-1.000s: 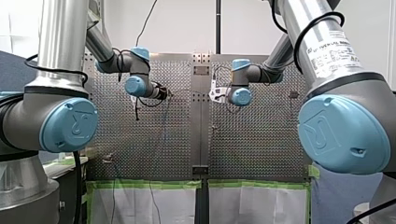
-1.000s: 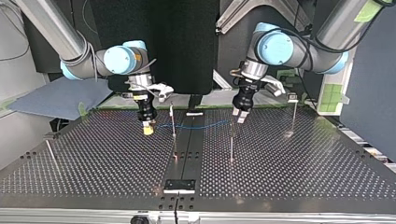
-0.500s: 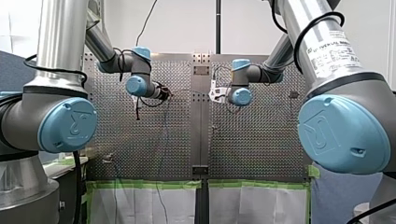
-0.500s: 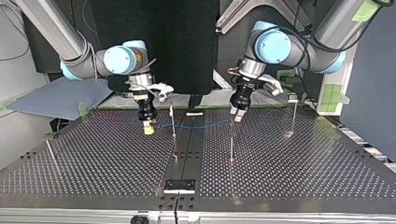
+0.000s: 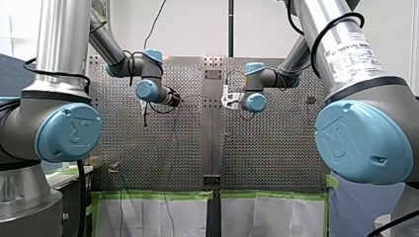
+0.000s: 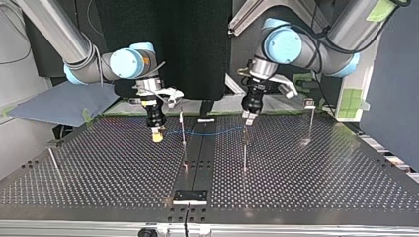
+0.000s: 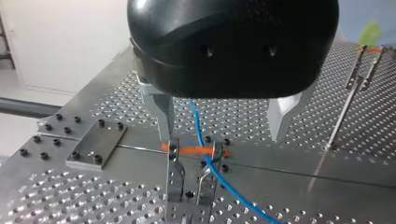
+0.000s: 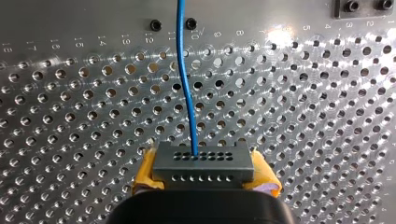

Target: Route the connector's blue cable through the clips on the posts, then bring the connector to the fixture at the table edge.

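Ahead of my right hand [image 8: 203,175], the blue cable [image 8: 186,84] ran out of view. The connector [image 8: 203,162] hid most of the hand's yellow pads [image 8: 145,175]. In the front view, toward 9 o'clock from the centre, the cable was too thin to trace.

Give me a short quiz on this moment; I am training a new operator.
1. True or false: my left claw is shut on the blue cable.
2. What does my right claw hold? A. the connector B. a screwdriver C. nothing
3. What colour are my right claw's pads?
Key: 1 false, it stands open with the blue cable between its fingers; 2 A; 3 yellow.
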`<action>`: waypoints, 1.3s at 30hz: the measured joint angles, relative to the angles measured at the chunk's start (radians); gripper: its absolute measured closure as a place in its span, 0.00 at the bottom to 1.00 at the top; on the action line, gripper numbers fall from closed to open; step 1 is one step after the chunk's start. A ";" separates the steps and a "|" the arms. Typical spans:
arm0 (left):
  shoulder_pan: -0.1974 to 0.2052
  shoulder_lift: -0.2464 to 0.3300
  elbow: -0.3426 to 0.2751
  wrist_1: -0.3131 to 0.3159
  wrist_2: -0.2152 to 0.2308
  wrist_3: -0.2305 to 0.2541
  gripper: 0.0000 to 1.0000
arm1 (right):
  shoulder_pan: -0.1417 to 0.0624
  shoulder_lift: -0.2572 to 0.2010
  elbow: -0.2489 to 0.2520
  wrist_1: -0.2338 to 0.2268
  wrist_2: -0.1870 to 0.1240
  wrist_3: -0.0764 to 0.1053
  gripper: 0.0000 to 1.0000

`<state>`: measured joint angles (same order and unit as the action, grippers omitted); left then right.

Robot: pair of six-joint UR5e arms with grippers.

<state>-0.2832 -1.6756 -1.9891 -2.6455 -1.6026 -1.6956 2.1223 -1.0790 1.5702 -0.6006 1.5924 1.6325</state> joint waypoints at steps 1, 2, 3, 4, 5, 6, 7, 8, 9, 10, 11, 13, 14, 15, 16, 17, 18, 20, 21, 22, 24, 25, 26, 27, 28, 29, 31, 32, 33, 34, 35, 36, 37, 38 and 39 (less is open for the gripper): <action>-0.006 0.000 0.000 0.000 -0.007 0.007 0.00 | 0.000 0.000 0.000 0.000 0.000 0.000 1.00; -0.013 0.000 0.001 0.001 -0.015 0.015 0.00 | 0.000 0.000 0.000 -0.001 0.000 0.000 1.00; -0.023 0.000 0.003 0.004 -0.026 0.026 0.00 | 0.000 0.000 0.000 -0.001 0.000 0.001 1.00; -0.032 0.000 0.005 0.008 -0.035 0.035 0.00 | 0.000 0.000 0.000 -0.002 0.000 0.001 1.00; -0.040 0.000 0.007 0.013 -0.044 0.042 0.00 | 0.000 0.001 0.000 -0.002 0.000 0.001 1.00; -0.051 0.000 0.012 0.020 -0.055 0.048 0.00 | 0.000 0.001 0.000 -0.002 0.000 0.001 1.00; -0.058 -0.001 0.017 0.024 -0.062 0.051 0.00 | 0.000 0.001 0.000 -0.001 0.000 0.001 1.00; -0.066 -0.001 0.021 0.027 -0.070 0.052 0.00 | 0.000 0.001 0.000 -0.001 0.000 0.001 1.00; -0.075 -0.001 0.029 0.030 -0.080 0.053 0.00 | 0.000 0.001 0.000 0.000 0.001 0.001 1.00; -0.083 -0.001 0.035 0.032 -0.087 0.053 0.00 | 0.000 0.001 0.000 0.000 0.001 0.001 1.00; -0.091 -0.001 0.042 0.033 -0.095 0.053 0.00 | 0.000 0.001 0.000 0.001 0.001 0.001 1.00; -0.108 -0.005 0.055 0.032 -0.112 0.049 0.00 | -0.002 0.001 0.000 0.005 0.002 0.002 1.00; -0.115 -0.008 0.060 0.030 -0.119 0.046 0.00 | -0.002 0.001 0.000 0.007 0.002 0.001 1.00; -0.123 -0.013 0.068 0.026 -0.127 0.043 0.00 | -0.003 0.001 0.000 0.010 0.003 0.001 1.00; -0.130 -0.019 0.073 0.022 -0.135 0.042 0.00 | -0.004 0.001 0.001 0.013 0.003 0.001 1.00; -0.138 -0.025 0.078 0.017 -0.142 0.042 0.00 | -0.005 0.002 0.001 0.016 0.004 0.000 1.00; -0.147 -0.034 0.083 0.012 -0.152 0.043 0.00 | -0.005 0.002 0.001 0.019 0.004 -0.001 1.00; -0.163 -0.049 0.088 0.007 -0.168 0.043 0.00 | -0.007 0.002 0.002 0.023 0.004 -0.003 1.00; -0.175 -0.058 0.090 0.006 -0.179 0.042 0.00 | -0.007 0.002 0.002 0.024 0.004 -0.003 1.00; -0.184 -0.062 0.091 0.005 -0.188 0.042 0.00 | -0.007 0.003 0.002 0.025 0.004 -0.004 1.00; -0.201 -0.069 0.094 0.004 -0.208 0.041 0.00 | -0.008 0.003 0.003 0.025 0.005 -0.004 1.00; -0.205 -0.070 0.096 0.003 -0.216 0.041 0.00 | -0.008 0.003 0.003 0.025 0.005 -0.004 1.00; -0.209 -0.071 0.097 0.003 -0.224 0.040 0.00 | -0.008 0.004 0.003 0.025 0.004 -0.004 1.00; -0.211 -0.072 0.099 0.002 -0.235 0.040 0.00 | -0.008 0.004 0.003 0.025 0.004 -0.004 1.00; -0.213 -0.072 0.102 0.002 -0.244 0.040 0.00 | -0.008 0.004 0.003 0.025 0.003 -0.005 1.00; -0.214 -0.072 0.104 0.002 -0.252 0.040 0.00 | -0.008 0.004 0.003 0.025 0.003 -0.005 1.00; -0.215 -0.073 0.109 0.002 -0.271 0.040 0.00 | -0.008 0.004 0.003 0.026 0.002 -0.005 1.00; -0.214 -0.073 0.113 0.002 -0.278 0.040 0.00 | -0.008 0.004 0.003 0.027 0.001 -0.005 1.00; -0.213 -0.073 0.118 0.002 -0.287 0.040 0.00 | -0.008 0.004 0.003 0.028 0.001 -0.006 1.00; -0.213 -0.073 0.122 0.001 -0.294 0.039 0.00 | -0.008 0.004 0.003 0.029 0.001 -0.006 1.00; -0.212 -0.073 0.126 0.001 -0.301 0.039 0.00 | -0.007 0.004 0.003 0.030 0.000 -0.006 1.00; -0.212 -0.075 0.132 0.001 -0.310 0.039 0.00 | -0.007 0.004 0.003 0.030 0.000 -0.006 1.00; -0.212 -0.077 0.136 0.000 -0.317 0.039 0.00 | -0.006 0.004 0.003 0.031 0.000 -0.006 1.00; -0.212 -0.081 0.141 -0.002 -0.325 0.039 0.00 | -0.006 0.004 0.003 0.031 0.000 -0.006 1.00; -0.213 -0.087 0.147 -0.004 -0.335 0.040 0.00 | -0.005 0.004 0.003 0.031 0.000 -0.006 1.00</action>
<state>-0.4966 -1.7627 -1.8423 -2.6499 -1.9375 -1.6557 2.1173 -1.0747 1.5733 -0.5696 1.5925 1.6264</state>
